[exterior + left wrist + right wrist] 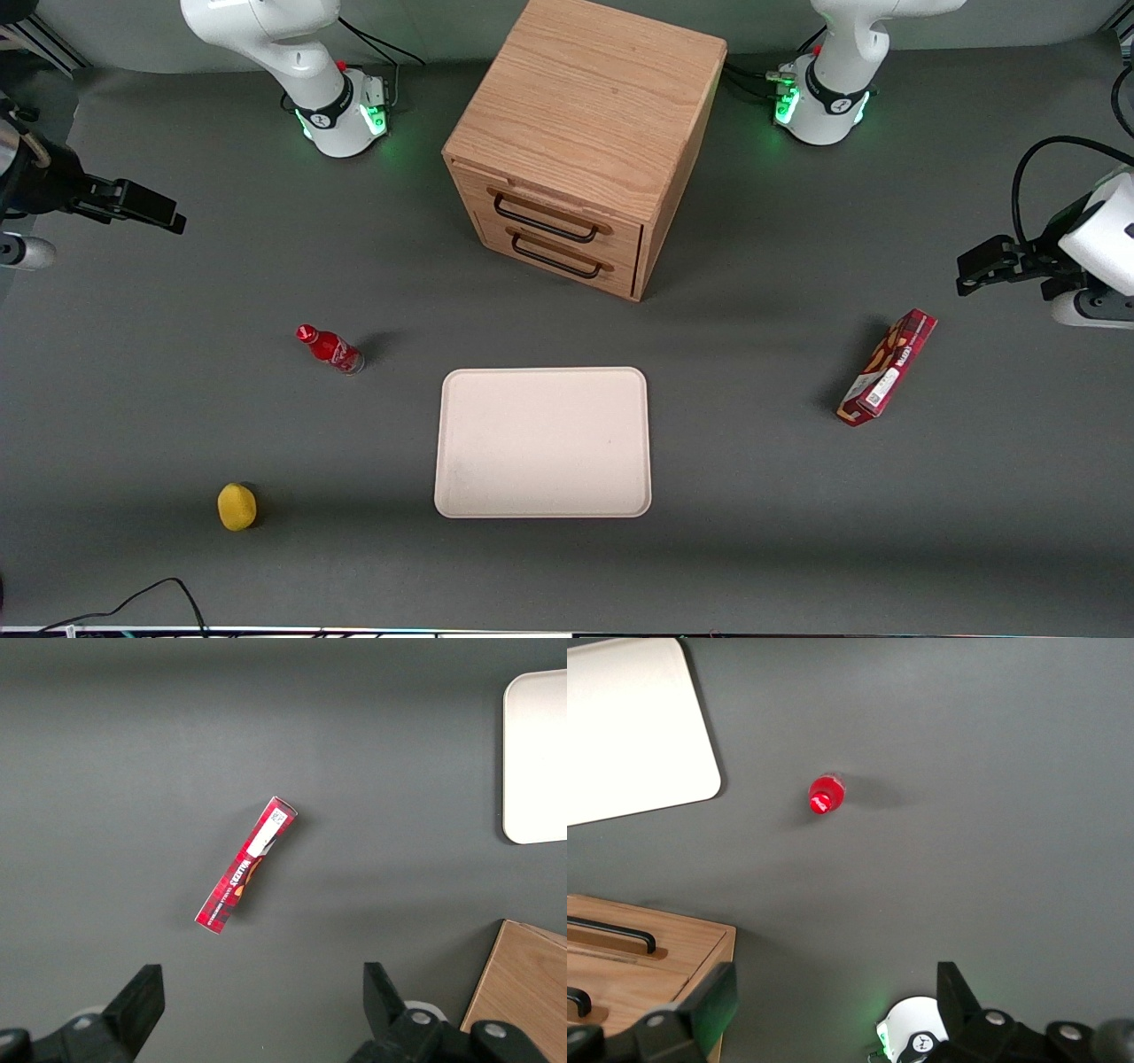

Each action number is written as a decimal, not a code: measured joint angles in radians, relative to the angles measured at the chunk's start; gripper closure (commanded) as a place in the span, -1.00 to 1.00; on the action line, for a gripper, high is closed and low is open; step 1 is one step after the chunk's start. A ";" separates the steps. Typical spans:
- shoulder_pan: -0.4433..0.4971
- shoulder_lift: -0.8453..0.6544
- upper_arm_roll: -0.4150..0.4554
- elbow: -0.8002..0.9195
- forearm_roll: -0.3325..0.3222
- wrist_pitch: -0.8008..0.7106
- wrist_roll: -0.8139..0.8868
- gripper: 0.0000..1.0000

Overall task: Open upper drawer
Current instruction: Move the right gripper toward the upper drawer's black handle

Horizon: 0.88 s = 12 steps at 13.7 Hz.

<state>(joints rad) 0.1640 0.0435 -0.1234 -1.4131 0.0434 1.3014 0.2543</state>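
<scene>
My gripper [158,213] hangs in the air at mid-height of the front view, out at the working arm's edge of the frame, well apart from everything on the table. Its two black fingers [702,1008] are spread wide. They hold nothing and touch nothing, and grey table and another arm's white base show between them in the right wrist view.

The nearest thing below it is a small red bottle [330,349], which stands alone on the grey mat and is seen from above in the right wrist view [826,796]. Lower in the front view, near the bottom edge, lies a yellow lemon-like fruit [236,506].

The oak cabinet [585,97] stands in the upper middle of the front view, between the two arm bases, with its drawer face turned toward the camera. The upper drawer [567,215] is the higher of the two fronts, just under the cabinet's top. It has a thin dark bar handle [544,222] across it, and I cannot see it drawn out. My gripper is far from that handle. The lower drawer [558,257] sits right beneath it.

A pale tray [542,441] lies flat in the lower middle of the frame, in front of the cabinet. A red box [889,368] lies toward the parked arm's end of the table.
</scene>
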 measured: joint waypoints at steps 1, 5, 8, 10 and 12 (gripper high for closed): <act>0.000 0.000 -0.007 0.003 0.000 0.000 0.001 -1.00; 0.000 0.000 -0.015 0.009 0.000 0.000 0.004 -1.00; 0.002 -0.001 -0.014 0.015 0.001 -0.004 -0.215 -1.00; 0.003 -0.002 -0.014 0.016 0.002 -0.014 -0.456 -1.00; 0.006 -0.002 -0.012 0.016 0.047 -0.024 -0.569 -1.00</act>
<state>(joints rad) 0.1695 0.0414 -0.1353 -1.3969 0.0900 1.2779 -0.3151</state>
